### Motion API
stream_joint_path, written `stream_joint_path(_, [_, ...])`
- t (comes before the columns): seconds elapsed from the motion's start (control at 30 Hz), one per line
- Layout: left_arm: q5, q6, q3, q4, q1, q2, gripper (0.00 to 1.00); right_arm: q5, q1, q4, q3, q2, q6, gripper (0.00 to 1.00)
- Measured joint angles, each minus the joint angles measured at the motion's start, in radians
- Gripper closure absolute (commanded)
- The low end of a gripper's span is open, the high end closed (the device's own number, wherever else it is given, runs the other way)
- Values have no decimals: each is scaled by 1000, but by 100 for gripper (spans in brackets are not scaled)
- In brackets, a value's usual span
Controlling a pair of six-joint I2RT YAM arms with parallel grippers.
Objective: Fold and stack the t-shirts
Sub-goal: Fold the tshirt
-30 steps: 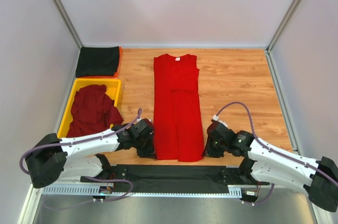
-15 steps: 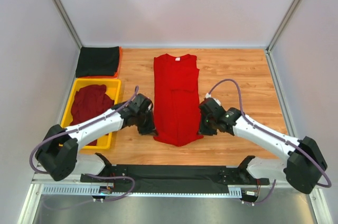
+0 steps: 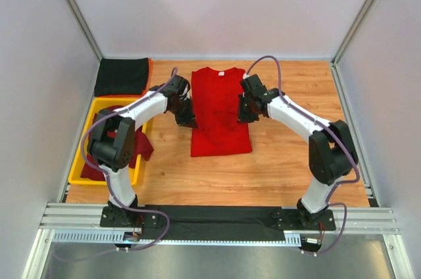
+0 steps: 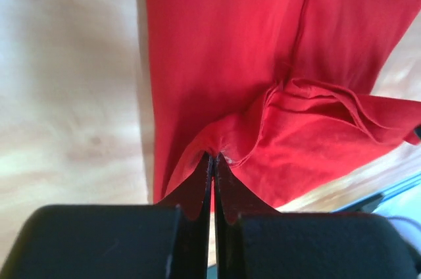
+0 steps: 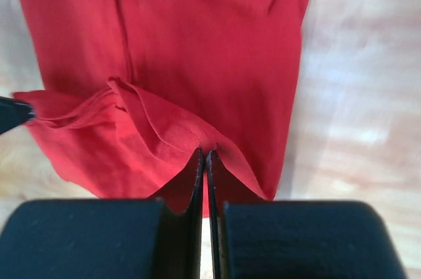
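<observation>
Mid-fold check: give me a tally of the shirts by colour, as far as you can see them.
Red t-shirt: 1
Black t-shirt: 1, folded, far left corner
Dark maroon t-shirts: at least 1, a heap in the yellow tray, partly behind the left arm; cannot separate more
Total: at least 3

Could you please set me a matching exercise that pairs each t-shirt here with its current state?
Things:
1. red shirt
2. black shirt
3. maroon shirt

States:
A. crumpled in the tray
B. pinched by the left gripper and the right gripper
C. folded flat at the far-left corner

Pairs: 1-B, 2-C, 3-A
</observation>
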Motion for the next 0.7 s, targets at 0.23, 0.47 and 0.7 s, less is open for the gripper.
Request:
stream_joint_path(0.23, [16, 31, 223, -68, 105, 113, 100, -29, -77, -35, 222, 176, -79, 100])
stream_joint_path(0.47, [32, 55, 380, -110, 134, 199, 100, -55, -129, -43, 296, 227, -108, 100])
stream_joint_path(0.7, [58, 71, 504, -137, 138, 308, 100, -92, -177, -44, 331, 287, -119, 100])
